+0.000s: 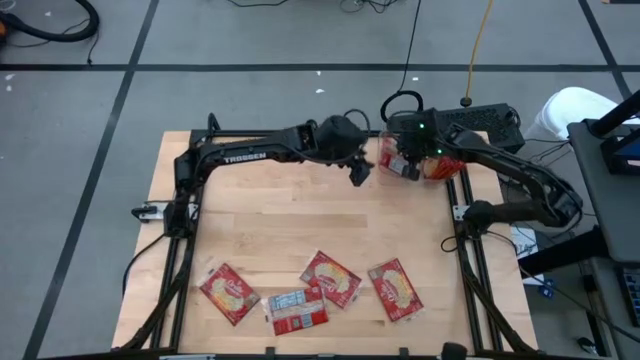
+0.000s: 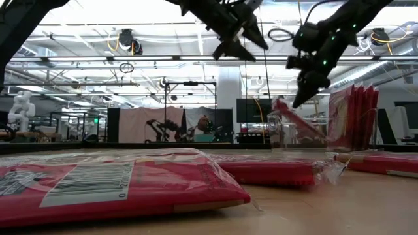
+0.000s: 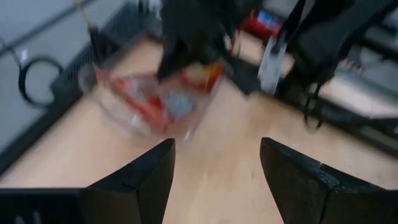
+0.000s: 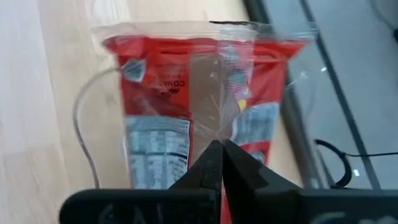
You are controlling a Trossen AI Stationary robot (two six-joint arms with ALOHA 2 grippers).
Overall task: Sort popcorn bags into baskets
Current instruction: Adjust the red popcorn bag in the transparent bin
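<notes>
My right gripper [image 4: 221, 148] is shut on a red popcorn bag [image 4: 186, 93] whose white label side faces it, over the clear bin [image 1: 437, 168] at the table's far right. In the low view this bag [image 2: 297, 121] slants down into the bin, where other red packets [image 2: 353, 114] stand on edge. My left gripper [image 3: 214, 162] is open and raised just left of the bin [image 3: 149, 106], touching nothing. Several more packets [image 1: 330, 280] lie flat along the near edge. My right gripper pinches the bag's clear film [image 4: 214, 127] on the label side, about mid-width, between its two shut fingertips. The fingers come from above, pointing down. The bag is tilted, with its upper end [image 2: 281, 104] by the fingers and its lower part inside the bin.
Near-edge packets: one at the left [image 1: 230, 293], a label-up one [image 1: 298, 312] and two toward the right [image 1: 395, 290]. Bare wood [image 1: 300, 210] lies between them and the arms. A black frame post [image 1: 462, 215] stands on the table's right side.
</notes>
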